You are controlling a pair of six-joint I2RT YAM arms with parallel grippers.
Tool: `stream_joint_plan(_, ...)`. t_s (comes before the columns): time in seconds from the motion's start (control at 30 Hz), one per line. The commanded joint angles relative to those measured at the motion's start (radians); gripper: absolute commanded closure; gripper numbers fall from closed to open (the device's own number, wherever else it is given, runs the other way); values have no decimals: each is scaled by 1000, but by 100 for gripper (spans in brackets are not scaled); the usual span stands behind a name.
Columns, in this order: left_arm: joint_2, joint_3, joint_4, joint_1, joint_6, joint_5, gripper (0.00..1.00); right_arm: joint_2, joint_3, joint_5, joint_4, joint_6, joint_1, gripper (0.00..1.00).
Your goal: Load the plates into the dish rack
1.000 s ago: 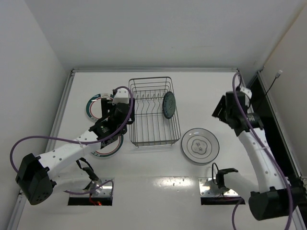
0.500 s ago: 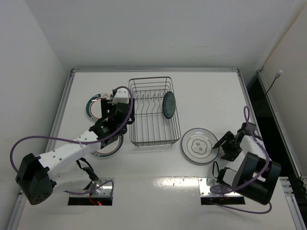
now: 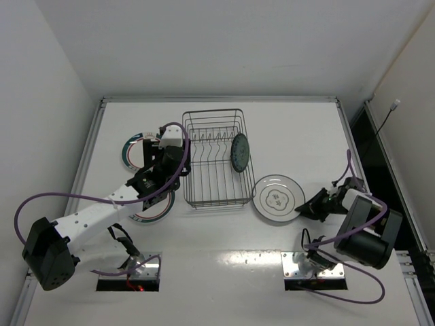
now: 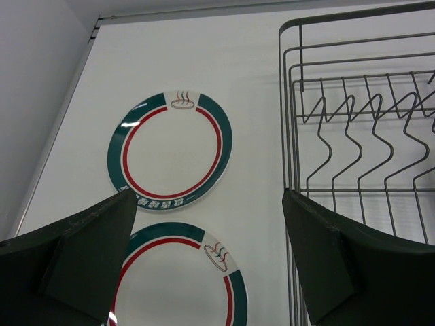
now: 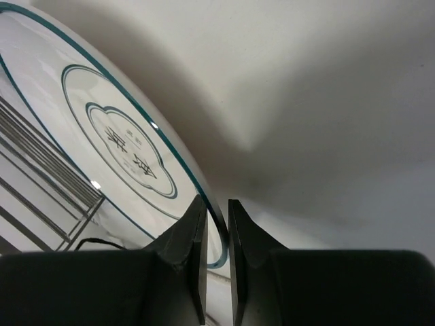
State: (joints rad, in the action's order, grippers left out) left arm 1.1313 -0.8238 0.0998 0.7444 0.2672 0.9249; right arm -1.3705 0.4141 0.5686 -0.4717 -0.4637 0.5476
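The right tool (image 5: 216, 207) pinches the rim of the white plate with centre motif (image 3: 277, 198), which is just to the right of the dish rack (image 3: 211, 182) on the bench (image 3: 292, 136). The small teal plate (image 3: 238, 151) stands upright inside the rack. The left tool (image 4: 207, 204) is spread wide above the green-banded plates (image 4: 170, 151), left of the rack.

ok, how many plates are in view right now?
4. Teal plate upright in the dish rack; white motif plate right of it, rim pinched in the right claw; far green-banded plate and near green-banded plate flat, left of the rack. None looks hidden.
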Motion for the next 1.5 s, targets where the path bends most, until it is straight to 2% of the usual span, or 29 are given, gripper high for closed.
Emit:
stream_joint_plan(0.0,-4,-40,-18,-7,6,20,14,68,41,-120,-7,4,0,100)
stream_joint_plan(0.03,5,-40,-18,-7,6,20,14,156,87,-162,-28,-15,0,100)
stream_joint_plan(0.2,5,-40,-18,-7,6,20,14,396,341,-341,-148,-110,-20,100)
stream_joint_plan(0.4,15,-40,-18,-7,15,20,14,447,598,-449,-177,-233,-112,100)
stream_joint_plan(0.5,15,-49,-18,-7,15,20,14,456,690,-541,-133,-292,-257,100)
stream_joint_plan(0.67,15,-49,-9,-7,15,20,14,308,857,-905,-136,-326,-640,100)
stream_joint_plan(0.7,24,-49,-9,-7,15,20,14,233,920,-1025,-145,-326,-779,100)
stream_joint_plan(0.77,24,-49,-9,-7,15,20,14,144,1024,-1116,-156,-326,-948,100)
stream_joint_plan(0.9,24,-49,-9,-7,15,20,14,-102,1220,-1342,-232,-280,-1134,100)
stream_joint_plan(1.0,24,-49,-9,-7,15,20,14,-252,1331,-1435,-258,-225,-1190,100)
stream_joint_plan(1.1,24,-49,-9,-7,15,20,14,-330,1394,-1481,-283,-201,-1224,100)
stream_joint_plan(1.47,24,-49,-9,-7,15,11,14,-415,1405,-1533,-133,32,-1235,100)
